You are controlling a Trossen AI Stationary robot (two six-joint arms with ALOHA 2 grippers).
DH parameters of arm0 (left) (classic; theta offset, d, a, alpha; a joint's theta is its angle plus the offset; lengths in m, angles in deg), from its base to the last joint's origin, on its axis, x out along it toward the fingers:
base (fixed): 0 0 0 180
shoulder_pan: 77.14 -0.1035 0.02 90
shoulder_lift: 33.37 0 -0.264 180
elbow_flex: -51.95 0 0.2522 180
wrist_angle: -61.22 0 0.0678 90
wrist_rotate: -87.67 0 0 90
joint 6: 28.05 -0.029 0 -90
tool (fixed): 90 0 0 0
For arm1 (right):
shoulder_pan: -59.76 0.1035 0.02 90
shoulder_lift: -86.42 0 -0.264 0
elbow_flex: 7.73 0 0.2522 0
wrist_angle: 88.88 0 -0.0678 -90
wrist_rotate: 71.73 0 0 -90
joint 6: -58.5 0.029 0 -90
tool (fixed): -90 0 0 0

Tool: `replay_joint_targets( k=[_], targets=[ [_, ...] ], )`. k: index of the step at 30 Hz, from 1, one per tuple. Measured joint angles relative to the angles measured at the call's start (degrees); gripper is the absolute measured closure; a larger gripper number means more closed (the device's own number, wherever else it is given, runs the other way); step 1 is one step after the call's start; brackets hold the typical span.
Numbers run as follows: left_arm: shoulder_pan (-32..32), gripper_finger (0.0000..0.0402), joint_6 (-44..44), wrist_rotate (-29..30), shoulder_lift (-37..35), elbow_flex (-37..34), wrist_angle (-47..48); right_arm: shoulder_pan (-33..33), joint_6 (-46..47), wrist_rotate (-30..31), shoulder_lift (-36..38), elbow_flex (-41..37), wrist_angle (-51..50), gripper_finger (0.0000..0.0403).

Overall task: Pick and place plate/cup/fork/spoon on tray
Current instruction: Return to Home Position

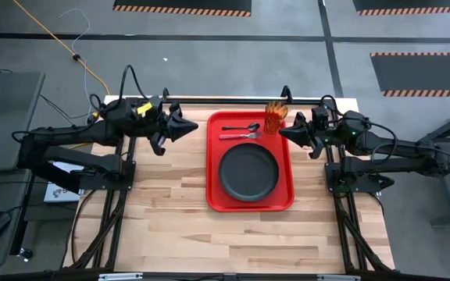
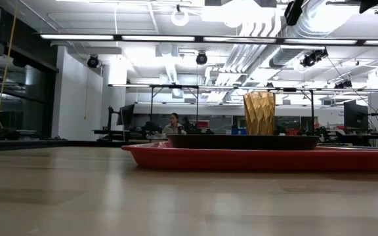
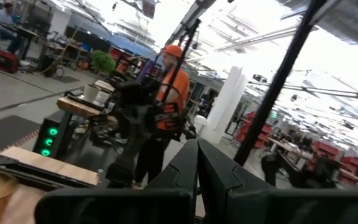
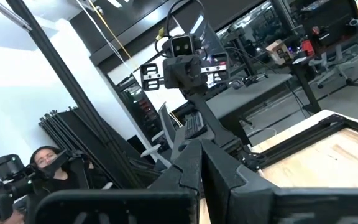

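Observation:
The red tray lies in the middle of the wooden table. On it rest the dark round plate, the dark spoon, the red-handled fork and the amber cup, which stands upright at the tray's far right corner. In the low view the cup rises behind the plate on the tray. My left gripper hovers shut left of the tray, raised off the table. My right gripper hovers shut right of the tray, close to the cup, holding nothing.
Bare wood lies left, right and near of the tray. A black frame rail runs along the table's far edge. People show in the room beyond in the wrist views.

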Motion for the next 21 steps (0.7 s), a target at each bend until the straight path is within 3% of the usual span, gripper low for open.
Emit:
replay_joint_targets(
  k=[10,21],
  targets=[
    [10.3,0.0401,-3.0,12.3,-3.5,-8.1,-5.1,0.0,0.0,-1.6,0.0,0.0,0.0,0.0402],
    [10.8,0.0401,-7.5,12.8,-16.3,-15.3,-2.8,0.0,1.2,-1.8,0.0,0.0,-0.1,0.0402]
  ],
)
